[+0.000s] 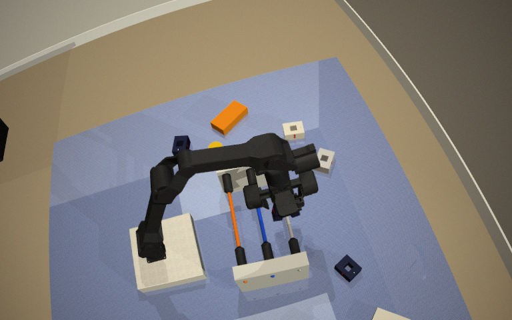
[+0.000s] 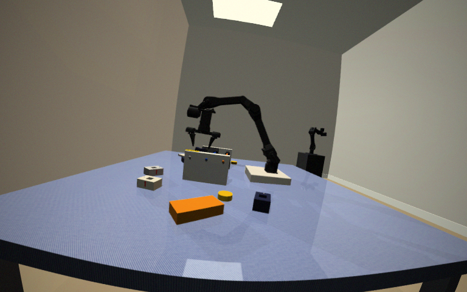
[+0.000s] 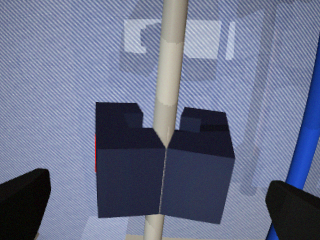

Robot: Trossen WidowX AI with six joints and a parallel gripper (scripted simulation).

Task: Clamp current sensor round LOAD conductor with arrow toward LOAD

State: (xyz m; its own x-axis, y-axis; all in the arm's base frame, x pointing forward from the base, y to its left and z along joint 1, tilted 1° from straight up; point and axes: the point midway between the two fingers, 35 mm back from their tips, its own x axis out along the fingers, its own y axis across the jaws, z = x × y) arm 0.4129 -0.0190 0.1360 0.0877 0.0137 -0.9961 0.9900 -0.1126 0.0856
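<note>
My gripper [image 1: 283, 208] [image 2: 201, 146] [image 3: 163, 188] is open. Its fingers stand apart on either side of the dark navy sensor [image 1: 277, 213] [image 3: 130, 182], with a gap at each side in the wrist view. The sensor straddles the pale conductor [image 1: 289, 227] [image 3: 171, 75]. Its two halves meet at a seam above the conductor, and their lower ends stand apart, so it is not shut. A red mark [image 3: 96, 152] shows on its left side. The arrow and the LOAD marking are not readable.
The blue conductor [image 1: 261, 226] [image 3: 311, 115] and orange conductor [image 1: 234, 221] run beside the pale one, between end panels [image 1: 260, 283] [image 2: 206, 172]. Two white blocks [image 1: 289, 134] [image 1: 320, 166], dark blocks [image 1: 345, 275] [image 2: 261, 204], an orange block [image 1: 229, 117] [image 2: 196, 204] and a yellow disc [image 2: 225, 195] stand around.
</note>
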